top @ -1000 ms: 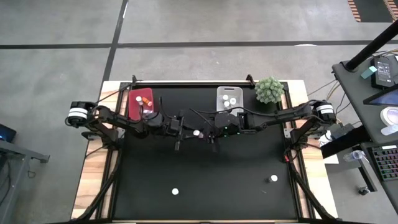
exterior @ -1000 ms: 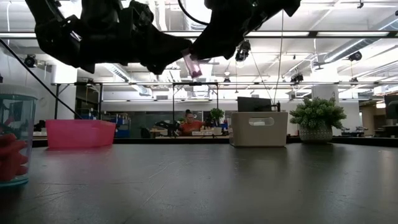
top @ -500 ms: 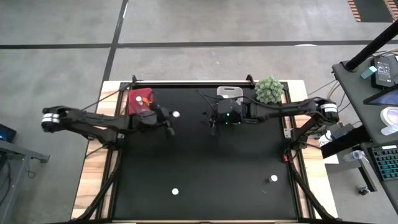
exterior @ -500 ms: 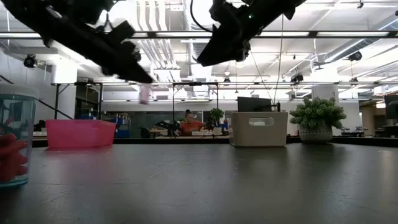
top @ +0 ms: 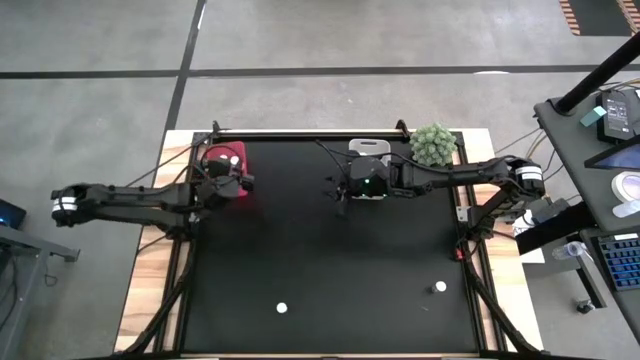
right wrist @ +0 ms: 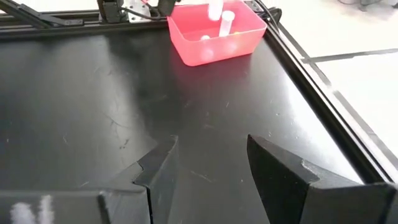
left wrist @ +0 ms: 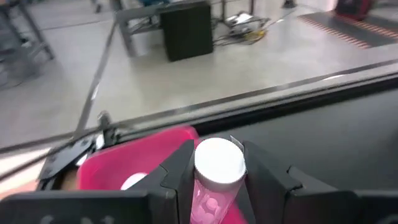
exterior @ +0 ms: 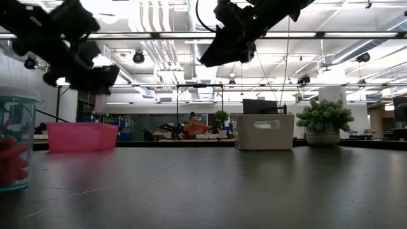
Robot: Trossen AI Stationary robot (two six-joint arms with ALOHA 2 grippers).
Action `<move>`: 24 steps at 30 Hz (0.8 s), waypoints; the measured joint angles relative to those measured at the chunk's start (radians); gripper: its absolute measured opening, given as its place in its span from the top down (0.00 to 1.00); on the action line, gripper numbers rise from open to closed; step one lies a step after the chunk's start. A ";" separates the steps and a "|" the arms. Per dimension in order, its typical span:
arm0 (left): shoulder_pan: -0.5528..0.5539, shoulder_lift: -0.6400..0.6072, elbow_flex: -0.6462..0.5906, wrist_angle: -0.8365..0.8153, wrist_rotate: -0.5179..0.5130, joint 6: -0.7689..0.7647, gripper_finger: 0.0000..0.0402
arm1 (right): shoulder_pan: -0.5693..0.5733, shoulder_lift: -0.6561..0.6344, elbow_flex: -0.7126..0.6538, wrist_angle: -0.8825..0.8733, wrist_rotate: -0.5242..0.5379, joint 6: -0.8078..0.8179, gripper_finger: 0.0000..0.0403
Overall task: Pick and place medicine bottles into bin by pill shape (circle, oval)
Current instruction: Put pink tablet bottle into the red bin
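My left gripper is shut on a pinkish vial with a white cap. It is above the pink bin at the table's far left; in the low view the vial hangs over the bin. The bin holds other vials. My right gripper is open and empty above the table's middle, near the grey bin. Two more vials stand on their bases near the front edge. My left gripper pinches the vial's pinkish body between its two fingers, just behind the white cap, which stands free past the fingertips. The fingers slant down from the table's left. The vial is lifted clear, above the pink bin.
A green spiky plant ball sits at the far right corner beside the grey bin. A clear vial with something red in it stands at the low view's left edge. The black table top lies bare between the bins and the front vials.
A second ago both grippers met at the table's middle with the vial between them. My left gripper has carried the vial toward the table's left and far edge, to above the pink bin. My right gripper has drawn back from the vial toward the grey bin.
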State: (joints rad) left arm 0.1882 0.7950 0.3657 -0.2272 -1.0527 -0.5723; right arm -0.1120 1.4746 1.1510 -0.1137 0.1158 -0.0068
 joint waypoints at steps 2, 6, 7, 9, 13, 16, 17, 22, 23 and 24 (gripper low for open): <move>0.029 0.006 -0.035 0.000 0.001 -0.028 0.76 | 0.000 0.000 -0.006 0.008 0.000 0.007 0.55; 0.083 0.033 -0.088 0.021 0.000 -0.095 0.76 | 0.000 0.000 -0.037 0.072 0.000 0.008 0.55; 0.096 0.040 -0.101 0.040 0.001 -0.103 0.76 | 0.000 0.000 -0.046 0.093 -0.001 0.011 0.55; 0.114 0.060 -0.125 0.075 0.000 -0.104 0.76 | 0.000 0.001 -0.064 0.133 -0.001 0.023 0.55; 0.131 0.099 -0.155 0.152 0.001 -0.104 0.76 | 0.000 0.001 -0.076 0.157 -0.001 0.051 0.55; 0.144 0.127 -0.169 0.185 0.001 -0.103 0.76 | 0.000 0.001 -0.076 0.157 -0.001 0.060 0.55; 0.148 0.138 -0.173 0.195 0.000 -0.103 0.76 | 0.000 0.001 -0.076 0.157 -0.001 0.060 0.55; 0.165 0.191 -0.179 0.204 -0.001 -0.103 0.76 | 0.000 0.001 -0.076 0.197 0.000 0.067 0.55; 0.165 0.201 -0.179 0.214 0.000 -0.103 0.76 | 0.000 0.001 -0.076 0.209 0.000 0.067 0.55; 0.165 0.210 -0.179 0.228 0.000 -0.103 0.76 | 0.000 0.001 -0.076 0.217 0.000 0.067 0.55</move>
State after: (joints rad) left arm 0.3535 1.0047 0.1864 0.0005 -1.0523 -0.6751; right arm -0.1120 1.4754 1.0752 0.1028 0.1154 0.0601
